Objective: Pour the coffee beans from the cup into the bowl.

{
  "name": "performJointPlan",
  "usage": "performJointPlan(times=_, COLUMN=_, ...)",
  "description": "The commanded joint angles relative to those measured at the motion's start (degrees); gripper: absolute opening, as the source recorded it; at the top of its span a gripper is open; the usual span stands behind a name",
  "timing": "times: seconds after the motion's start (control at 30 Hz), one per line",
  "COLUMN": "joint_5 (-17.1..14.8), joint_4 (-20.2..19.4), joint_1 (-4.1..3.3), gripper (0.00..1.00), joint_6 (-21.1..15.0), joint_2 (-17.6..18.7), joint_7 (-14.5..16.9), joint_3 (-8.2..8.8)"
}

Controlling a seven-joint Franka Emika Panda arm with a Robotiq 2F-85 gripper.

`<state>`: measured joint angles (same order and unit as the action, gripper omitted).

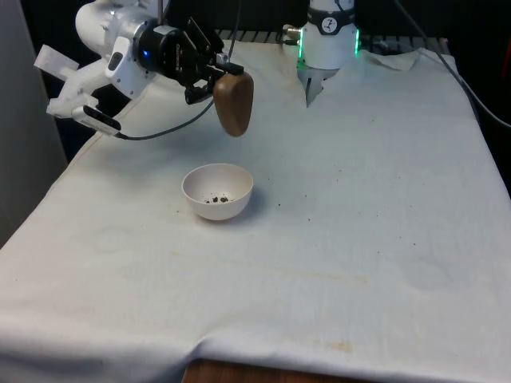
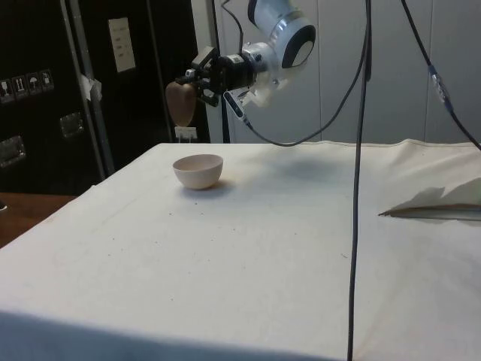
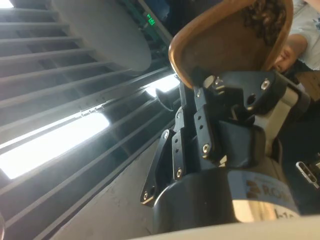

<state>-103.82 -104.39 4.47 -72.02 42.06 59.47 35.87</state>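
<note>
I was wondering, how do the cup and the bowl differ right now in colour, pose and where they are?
The cup is brown; the bowl is white. The cup is held in the air by the gripper, tipped well off upright, while the bowl stands upright on the table, mouth up. The cup looks taller and narrower, the bowl wide and shallow. Both have coffee beans in them: a few lie in the bowl's bottom, and some show inside the cup in the wrist view.

We see a bowl (image 1: 217, 191) resting on the table (image 1: 359, 239), towards the front view's left, with a few coffee beans (image 1: 216, 199) inside it. The gripper (image 1: 209, 76) holds a cup (image 1: 234, 104) in the air above the bowl, slightly in front of it.
</note>
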Motion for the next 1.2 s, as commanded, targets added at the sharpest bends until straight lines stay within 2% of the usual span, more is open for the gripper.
performJointPlan(times=0.0, joint_5=-0.69, joint_4=0.06, joint_1=0.52, gripper=0.01, joint_6=0.74, joint_2=0.17, joint_7=-0.52, joint_3=-0.40)
performJointPlan(times=0.03, joint_5=-0.29, joint_4=-0.06, joint_1=0.06, gripper=0.01, joint_6=0.29, joint_2=0.00, joint_7=-0.11, joint_3=0.00)
performJointPlan(times=0.07, joint_5=-1.03, joint_4=0.00, joint_1=0.57, gripper=0.01, joint_6=1.09, joint_2=0.23, joint_7=-0.63, joint_3=-0.40)
performJointPlan(times=0.1, joint_5=-1.32, joint_4=0.00, joint_1=0.69, gripper=0.01, joint_6=1.55, joint_2=0.34, joint_7=-0.69, joint_3=-0.34)
performJointPlan(times=0.23, joint_5=-2.92, joint_4=0.00, joint_1=0.92, gripper=0.01, joint_6=3.32, joint_2=0.97, joint_7=-1.15, joint_3=-0.11)
performJointPlan(times=0.27, joint_5=-2.69, joint_4=-0.23, joint_1=0.46, gripper=0.01, joint_6=3.09, joint_2=0.92, joint_7=-0.57, joint_3=0.23)
performJointPlan(times=0.3, joint_5=-3.21, joint_4=0.06, joint_1=0.92, gripper=0.01, joint_6=3.72, joint_2=1.15, joint_7=-1.26, joint_3=-0.06)
performJointPlan(times=0.37, joint_5=-3.95, joint_4=0.29, joint_1=1.15, gripper=0.01, joint_6=4.58, joint_2=1.55, joint_7=-1.72, joint_3=0.23)
performJointPlan(times=0.53, joint_5=-5.21, joint_4=0.74, joint_1=1.32, gripper=0.01, joint_6=5.61, joint_2=2.23, joint_7=-2.46, joint_3=0.69)
performJointPlan(times=0.57, joint_5=-5.04, joint_4=0.17, joint_1=0.80, gripper=0.01, joint_6=5.39, joint_2=1.95, joint_7=-1.78, joint_3=1.09)
performJointPlan(times=0.6, joint_5=-5.39, joint_4=0.74, joint_1=1.32, gripper=0.01, joint_6=5.79, joint_2=2.29, joint_7=-2.58, joint_3=0.80)
performJointPlan(times=0.63, joint_5=-5.56, joint_4=0.74, joint_1=1.32, gripper=0.01, joint_6=5.90, joint_2=2.35, joint_7=-2.64, joint_3=0.86)
performJointPlan(times=0.87, joint_5=-5.67, joint_4=0.34, joint_1=0.86, gripper=0.01, joint_6=5.96, joint_2=2.29, joint_7=-2.06, joint_3=1.32)
performJointPlan(times=0.97, joint_5=-5.73, joint_4=0.40, joint_1=0.97, gripper=0.01, joint_6=6.02, joint_2=2.35, joint_7=-2.18, joint_3=1.26)
performJointPlan(times=1.17, joint_5=-5.50, joint_4=0.29, joint_1=0.69, gripper=0.01, joint_6=5.73, joint_2=2.23, joint_7=-1.66, joint_3=1.43)
